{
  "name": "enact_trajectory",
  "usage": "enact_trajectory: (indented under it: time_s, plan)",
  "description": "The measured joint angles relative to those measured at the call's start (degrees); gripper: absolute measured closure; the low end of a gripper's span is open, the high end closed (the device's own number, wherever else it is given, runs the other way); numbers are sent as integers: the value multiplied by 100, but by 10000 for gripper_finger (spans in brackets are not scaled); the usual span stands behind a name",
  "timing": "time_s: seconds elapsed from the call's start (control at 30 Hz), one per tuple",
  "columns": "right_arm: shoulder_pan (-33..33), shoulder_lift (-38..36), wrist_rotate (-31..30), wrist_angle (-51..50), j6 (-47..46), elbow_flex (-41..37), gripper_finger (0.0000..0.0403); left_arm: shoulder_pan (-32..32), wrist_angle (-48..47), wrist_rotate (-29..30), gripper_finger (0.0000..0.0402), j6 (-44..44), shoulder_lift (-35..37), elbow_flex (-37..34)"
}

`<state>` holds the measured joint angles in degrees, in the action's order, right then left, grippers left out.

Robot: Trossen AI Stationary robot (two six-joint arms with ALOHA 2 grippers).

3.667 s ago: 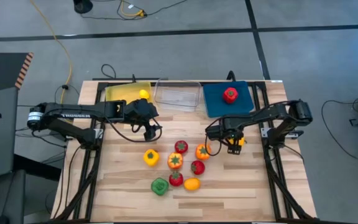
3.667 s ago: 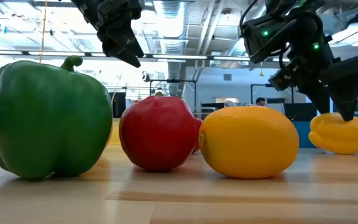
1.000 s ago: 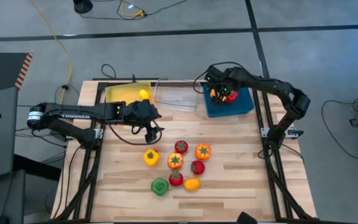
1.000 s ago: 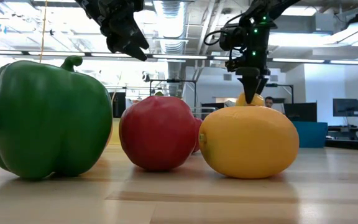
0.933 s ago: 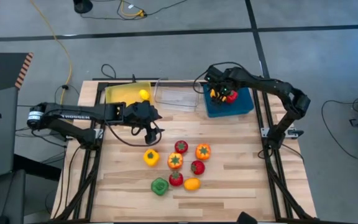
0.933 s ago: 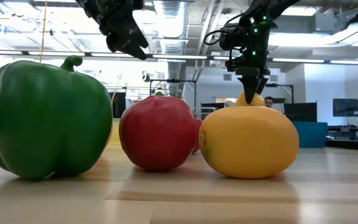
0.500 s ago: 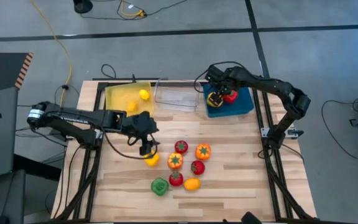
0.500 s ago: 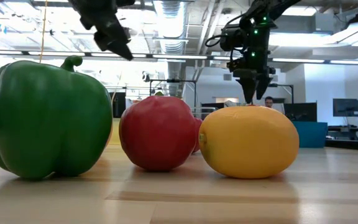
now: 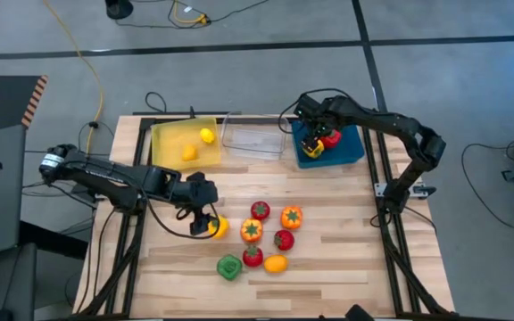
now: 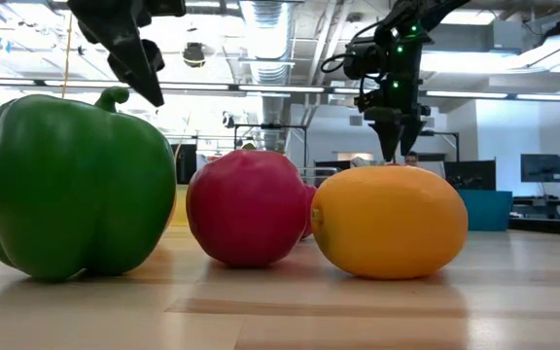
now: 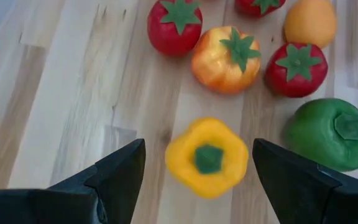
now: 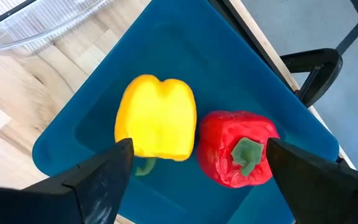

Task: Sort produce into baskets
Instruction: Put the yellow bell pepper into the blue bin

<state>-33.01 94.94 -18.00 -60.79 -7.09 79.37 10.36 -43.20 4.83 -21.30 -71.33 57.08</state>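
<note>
A moment ago our right gripper (image 9: 311,143) held a yellow pepper (image 12: 156,118) above the blue basket (image 9: 351,150); now its fingers stand wide apart and hold nothing, and the pepper lies inside the basket, touching the red pepper (image 12: 240,149) already there. So we judge this placement as done. In the same short time our left gripper (image 9: 205,221) has left its waiting place near the yellow basket (image 9: 163,134), which holds two lemons (image 9: 206,135), and is still well above the second yellow pepper (image 11: 207,157) at the left edge of the produce group. Its fingers are part open, above the pepper, not yet closed. The clear basket (image 9: 255,135) in the middle looks empty. The other pieces, among them the green pepper (image 9: 229,266), wait on the table (image 9: 346,267), so much sorting remains.
</note>
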Motion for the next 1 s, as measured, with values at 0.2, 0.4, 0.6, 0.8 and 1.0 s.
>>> enact_trajectory:
  time_s: [0.2, 0.4, 0.6, 0.8, 1.0]
  plan:
    - [-2, 0, 1, 1, 1, 0, 10, 10, 8, -202, 117, -2, 0, 0]
    - [-2, 0, 2, 2, 2, 0, 10, 16, 11, -510, 104, 0, 0, 0]
    - [-2, 0, 2, 0, 2, 0, 10, 85, 13, -505, 65, 2, 0, 0]
    - [-2, 0, 4, 2, 2, 0, 10, 197, 15, -408, 28, 2, 0, 0]
    - [-1, 0, 4, 2, 2, 0, 10, 359, 34, -194, 6, 7, 0, -16]
